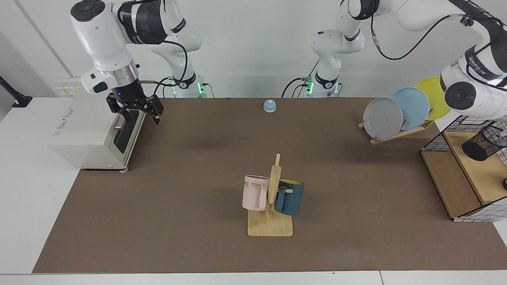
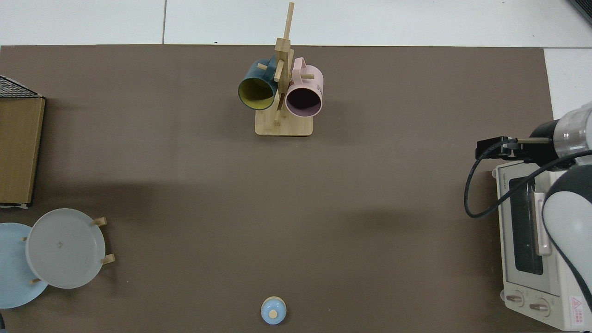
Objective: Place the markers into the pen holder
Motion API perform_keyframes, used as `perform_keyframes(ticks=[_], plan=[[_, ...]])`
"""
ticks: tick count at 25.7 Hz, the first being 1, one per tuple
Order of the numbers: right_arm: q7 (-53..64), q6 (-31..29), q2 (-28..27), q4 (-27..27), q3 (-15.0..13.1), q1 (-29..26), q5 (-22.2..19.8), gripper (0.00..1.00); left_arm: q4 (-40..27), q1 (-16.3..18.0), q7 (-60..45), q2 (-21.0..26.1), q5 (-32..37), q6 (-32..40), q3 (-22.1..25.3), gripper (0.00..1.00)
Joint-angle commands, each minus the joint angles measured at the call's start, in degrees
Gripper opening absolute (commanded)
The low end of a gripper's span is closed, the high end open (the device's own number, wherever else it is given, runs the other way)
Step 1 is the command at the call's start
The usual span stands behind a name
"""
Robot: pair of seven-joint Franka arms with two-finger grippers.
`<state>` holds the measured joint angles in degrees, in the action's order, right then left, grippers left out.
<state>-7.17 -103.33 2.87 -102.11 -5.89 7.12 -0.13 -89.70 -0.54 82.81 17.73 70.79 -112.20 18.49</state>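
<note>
Two mugs, one pink [image 1: 255,192] and one dark blue with a yellow inside [image 1: 289,197], hang empty by their handles on the pegs of a wooden stand [image 1: 271,221] nearest the camera, set on the brown mat [image 1: 190,190].

At the right edge, a black wire-grid basket [image 1: 439,137] encloses wooden shelves; the small black wire-mesh pen holder [image 1: 482,144] stands on the upper shelf, and whether it holds anything cannot be told. No marker shows in either view.

The left gripper lies beyond the right edge; only that arm's wrist [image 1: 471,89] hangs above the basket.

Farther left, the waiting right gripper [image 1: 138,112] hovers by the white toaster oven [image 1: 95,132], fingers spread, empty.

Farther right, three plates [image 1: 410,109] stand in a rack.
</note>
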Motion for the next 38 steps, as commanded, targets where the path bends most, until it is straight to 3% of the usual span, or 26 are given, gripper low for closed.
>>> perform_keyframes(ticks=[1,5,28,30,31,33,37,38], plan=[[0.05,-0.21,0.65,-0.63,0.35,-0.44,-0.4,1.0,0.84,0.54,-1.34,1.34,-2.41,-3.46,0.41,0.0],[0.05,-0.21,0.65,-0.63,0.35,-0.44,-0.4,1.0,0.4,0.54,-2.04,1.96,-6.36,-3.73,0.85,0.0],[0.14,-0.21,0.65,-0.63,0.35,-0.44,-0.4,1.0,-2.23,1.07,-2.04,1.43,-12.26,-8.47,2.52,0.0],[0.05,-0.21,0.65,-0.63,0.35,-0.44,-0.4,1.0,-2.06,1.07,-2.13,1.43,-12.34,-8.65,2.61,0.1],[0.05,-0.21,0.65,-0.63,0.35,-0.44,-0.4,1.0,-2.06,0.98,-2.13,1.43,-12.34,-8.74,2.61,0.22],[0.14,-0.21,0.65,-0.63,0.35,-0.44,-0.4,1.0,-1.97,0.98,-2.57,1.43,-12.34,-8.74,2.61,0.62],[0.05,-0.21,0.65,-0.63,0.27,-0.44,-0.4,1.0,-1.88,0.98,-3.01,1.43,-12.43,-8.83,2.52,0.87],[0.05,-0.21,0.65,-0.63,0.35,-0.44,-0.4,1.0,-1.88,0.98,-3.01,1.43,-12.43,-8.83,2.52,0.89]])
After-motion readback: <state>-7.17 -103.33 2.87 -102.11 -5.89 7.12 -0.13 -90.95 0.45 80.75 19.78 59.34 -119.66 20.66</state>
